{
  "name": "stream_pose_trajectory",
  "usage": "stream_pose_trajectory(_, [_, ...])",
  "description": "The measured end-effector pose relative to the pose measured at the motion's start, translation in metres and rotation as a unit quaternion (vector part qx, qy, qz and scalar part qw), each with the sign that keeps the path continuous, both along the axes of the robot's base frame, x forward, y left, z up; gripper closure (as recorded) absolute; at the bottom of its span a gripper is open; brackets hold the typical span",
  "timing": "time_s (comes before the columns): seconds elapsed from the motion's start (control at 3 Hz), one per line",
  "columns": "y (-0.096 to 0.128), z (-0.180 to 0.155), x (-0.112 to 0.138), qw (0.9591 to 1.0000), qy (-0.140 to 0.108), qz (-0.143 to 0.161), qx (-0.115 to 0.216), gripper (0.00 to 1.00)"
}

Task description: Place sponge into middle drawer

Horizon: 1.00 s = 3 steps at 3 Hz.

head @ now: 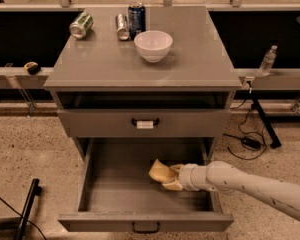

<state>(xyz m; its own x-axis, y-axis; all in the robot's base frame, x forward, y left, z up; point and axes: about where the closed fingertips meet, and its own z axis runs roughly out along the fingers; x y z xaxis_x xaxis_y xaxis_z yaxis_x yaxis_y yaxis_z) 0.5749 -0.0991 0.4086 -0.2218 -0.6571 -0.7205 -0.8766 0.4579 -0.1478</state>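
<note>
The pale yellow sponge (160,171) is inside the open middle drawer (110,194), just above its floor, right of centre. My gripper (171,178) reaches in from the right on a white arm and is opening around the sponge. The drawer is pulled far out, with a dark handle (145,228) on its front. Above it is a closed drawer front with a white tag (144,124) at its handle.
On the cabinet top stand a white bowl (153,45), a blue can (136,18), a silver can (122,26) lying down and a green can (81,25) lying down. A water bottle (267,60) stands on the right ledge. Cables (250,143) lie on the floor at right.
</note>
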Motion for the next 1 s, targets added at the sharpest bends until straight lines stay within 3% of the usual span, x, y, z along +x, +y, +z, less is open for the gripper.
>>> stream_pose_trajectory(0.33, [0.0025, -0.0004, 0.0003, 1.0, 0.0, 0.002, 0.0, 0.3])
stream_pose_trajectory(0.67, [0.0025, -0.0004, 0.0003, 1.0, 0.0, 0.002, 0.0, 0.07])
stream_pose_trajectory(1.0, [0.0025, -0.0004, 0.0003, 1.0, 0.0, 0.002, 0.0, 0.0])
